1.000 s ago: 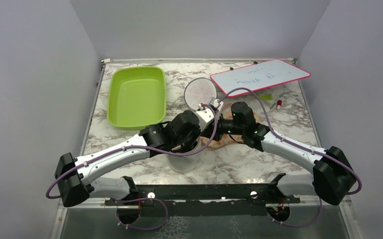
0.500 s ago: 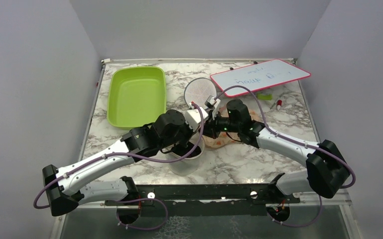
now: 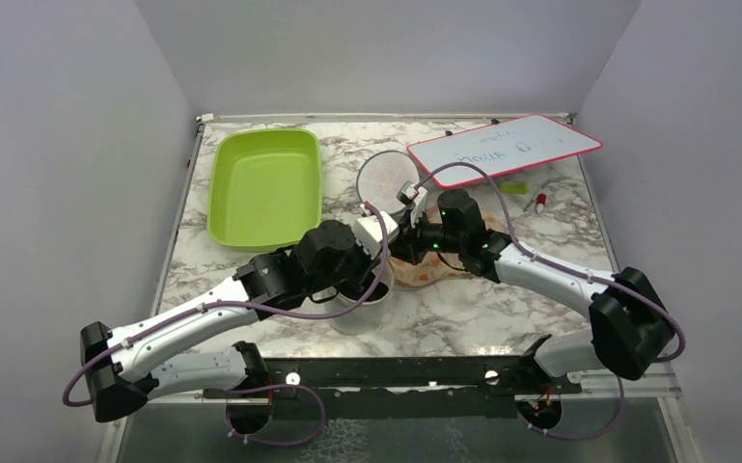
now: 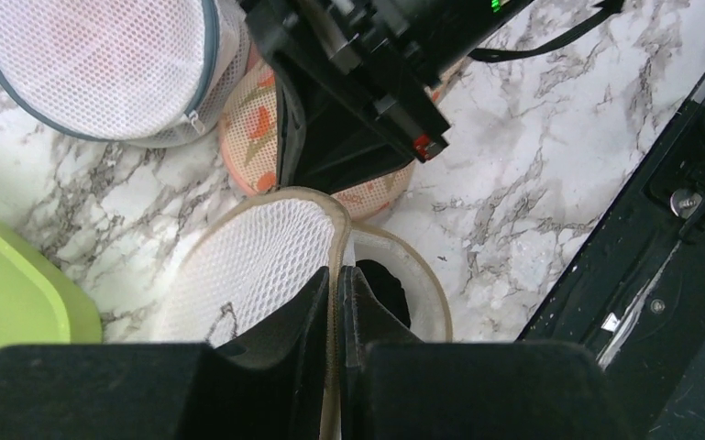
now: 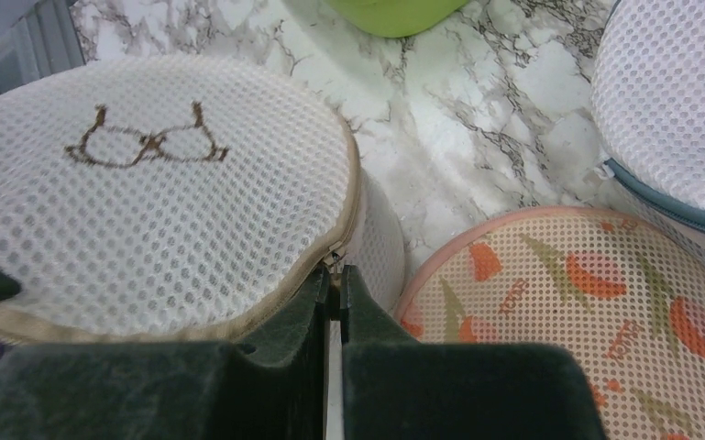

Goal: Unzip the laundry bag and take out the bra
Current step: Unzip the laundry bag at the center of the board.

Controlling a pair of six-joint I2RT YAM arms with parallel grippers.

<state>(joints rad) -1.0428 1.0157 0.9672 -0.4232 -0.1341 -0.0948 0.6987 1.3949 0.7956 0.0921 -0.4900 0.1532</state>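
Lid (image 4: 257,266) hauled wider off bag (image 4: 429,291) in the last second, left gripper (image 4: 333,277) and right gripper (image 5: 333,280) clenched on rim (image 5: 238,321), bra (image 4: 383,286) bared inside.

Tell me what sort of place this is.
Probably a robot test bench: a marble-patterned table boxed in by plain grey walls, a left arm and right arm bolted at its near edge, and a handwritten whiteboard.

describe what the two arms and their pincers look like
Left arm and right arm: white shells, bulky black joints, a purple cable along each, green lights near the right wrist. Left pincer and right pincer: two flat black fingers.
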